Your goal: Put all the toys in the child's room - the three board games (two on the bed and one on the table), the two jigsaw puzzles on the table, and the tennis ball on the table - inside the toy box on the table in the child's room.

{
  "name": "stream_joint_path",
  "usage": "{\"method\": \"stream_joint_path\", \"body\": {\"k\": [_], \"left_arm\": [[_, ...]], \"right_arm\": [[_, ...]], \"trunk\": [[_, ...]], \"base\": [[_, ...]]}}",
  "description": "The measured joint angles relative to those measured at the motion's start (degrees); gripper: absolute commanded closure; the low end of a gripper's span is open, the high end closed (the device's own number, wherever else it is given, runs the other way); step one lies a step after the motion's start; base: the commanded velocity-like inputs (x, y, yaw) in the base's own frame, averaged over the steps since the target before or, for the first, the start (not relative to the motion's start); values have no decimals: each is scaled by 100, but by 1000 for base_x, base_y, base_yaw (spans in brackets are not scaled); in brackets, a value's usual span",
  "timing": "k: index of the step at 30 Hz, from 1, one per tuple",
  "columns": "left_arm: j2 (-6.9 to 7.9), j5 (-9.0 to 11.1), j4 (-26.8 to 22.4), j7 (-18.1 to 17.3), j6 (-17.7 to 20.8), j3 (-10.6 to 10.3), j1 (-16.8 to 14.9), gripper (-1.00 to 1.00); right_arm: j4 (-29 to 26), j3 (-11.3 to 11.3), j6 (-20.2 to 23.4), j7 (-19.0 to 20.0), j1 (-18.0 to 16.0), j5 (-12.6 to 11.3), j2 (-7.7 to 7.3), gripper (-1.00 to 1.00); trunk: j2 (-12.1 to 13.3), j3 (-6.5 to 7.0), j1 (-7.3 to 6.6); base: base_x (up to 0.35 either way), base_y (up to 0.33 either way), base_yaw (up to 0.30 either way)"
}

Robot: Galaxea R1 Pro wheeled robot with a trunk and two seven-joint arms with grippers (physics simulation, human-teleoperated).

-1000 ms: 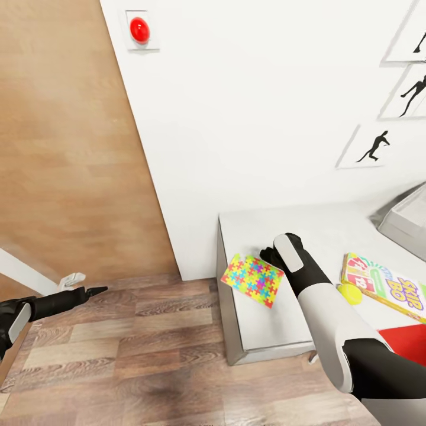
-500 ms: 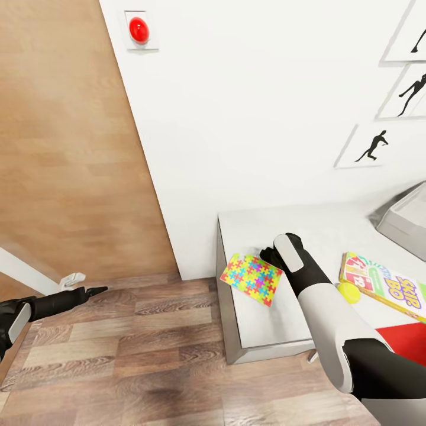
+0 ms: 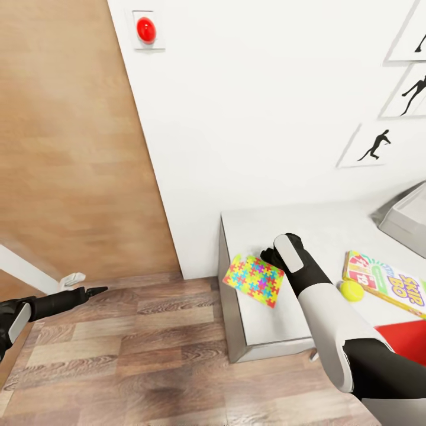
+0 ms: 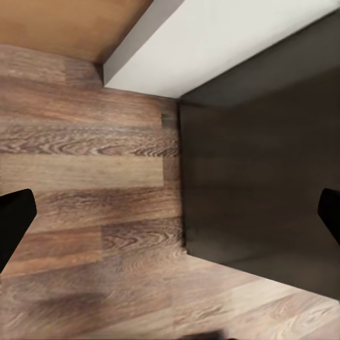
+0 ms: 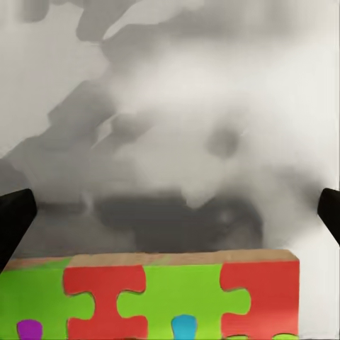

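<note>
At table's (image 3: 331, 228) near corner | right gripper (image 3: 269, 255) wide open behind jigsaw puzzle (image 3: 254, 280) | you close squarely on its edge before lifting toward toy box (image 3: 408, 222) at 2 o'clock

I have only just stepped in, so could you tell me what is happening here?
The robot is clearing toys off the table. Its right end effector sits at the far edge of a jigsaw puzzle lying near the table's left end; a firm grip cannot be confirmed. The tennis ball and Skip-Bo carton lie to the right, with the toy box beyond them. The left end effector hangs open over the floor.
</note>
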Motion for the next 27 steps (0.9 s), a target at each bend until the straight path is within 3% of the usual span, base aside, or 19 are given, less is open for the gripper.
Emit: {"method": "stream_joint_path", "body": {"k": [13,27], "left_arm": [[-1,2,0,1,-1,-1,0,-100],[-35,0,-2,0,1,1,1,-100]], "right_arm": [[-6,1,9,-4,0,-17,1,-100],[-3,-4,18,-14,0,65,-3,-100]], "trunk": [[-1,0,-1],[-1,0,-2]], "base": [[-57,17,0],[-8,109,0]]}}
